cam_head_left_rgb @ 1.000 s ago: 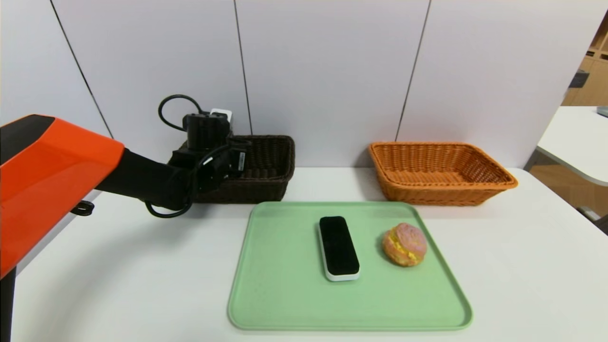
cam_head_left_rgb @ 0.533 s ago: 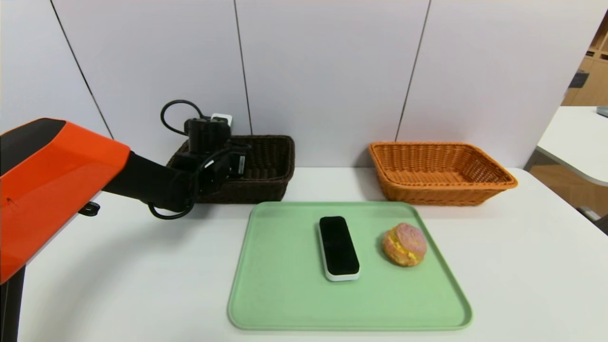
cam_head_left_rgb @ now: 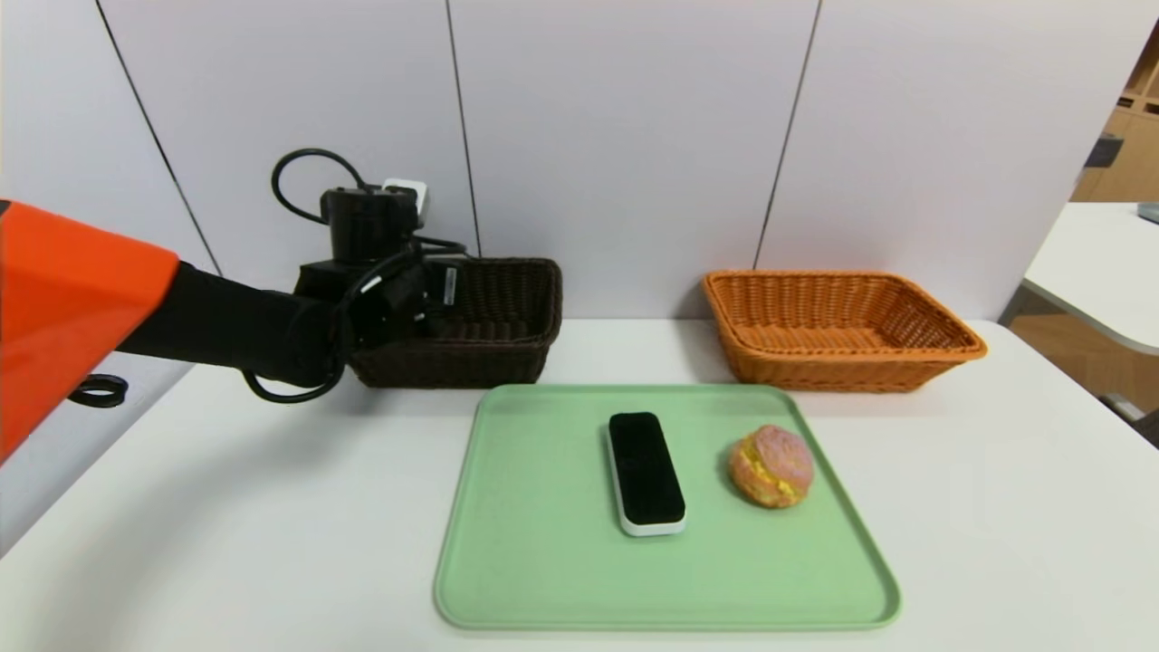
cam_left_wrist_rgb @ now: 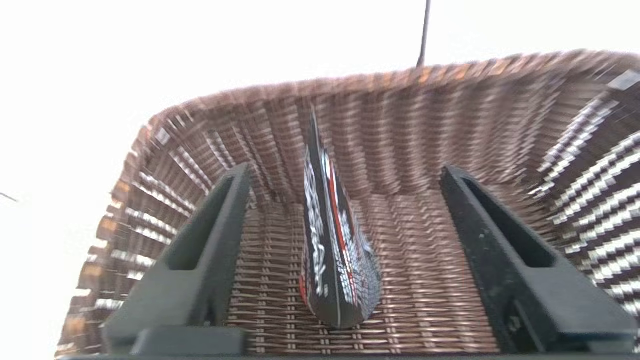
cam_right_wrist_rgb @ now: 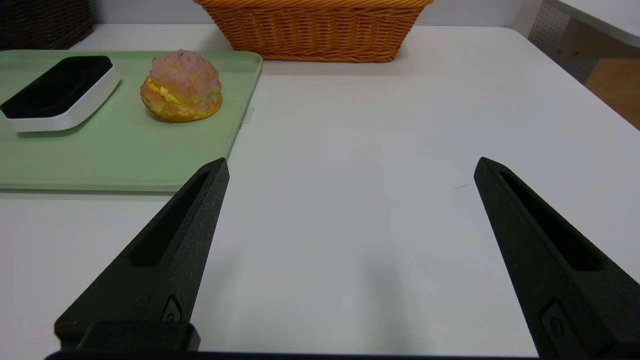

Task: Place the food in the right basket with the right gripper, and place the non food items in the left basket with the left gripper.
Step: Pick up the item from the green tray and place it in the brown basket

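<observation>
My left gripper (cam_head_left_rgb: 426,303) hangs over the left end of the dark brown left basket (cam_head_left_rgb: 507,353). In the left wrist view the gripper (cam_left_wrist_rgb: 345,169) is open. A dark printed pouch (cam_left_wrist_rgb: 335,260) stands free on the basket's woven floor (cam_left_wrist_rgb: 440,300) between the fingers, touching neither. The black bar with a white base (cam_head_left_rgb: 645,471) and the pinkish bun (cam_head_left_rgb: 771,466) lie on the green tray (cam_head_left_rgb: 543,543). The orange right basket (cam_head_left_rgb: 842,362) stands behind the bun. My right gripper (cam_right_wrist_rgb: 352,161) is open and low over bare table, right of the tray; it does not show in the head view.
A white table (cam_head_left_rgb: 996,507) carries everything, with a grey panel wall right behind the baskets. A second white table (cam_head_left_rgb: 1096,263) stands off to the right. From the right wrist I see the bun (cam_right_wrist_rgb: 181,85), the bar (cam_right_wrist_rgb: 60,92) and the orange basket (cam_right_wrist_rgb: 320,35).
The left gripper has opened and let go of the pouch in the dark basket. The left arm has lifted a little.
</observation>
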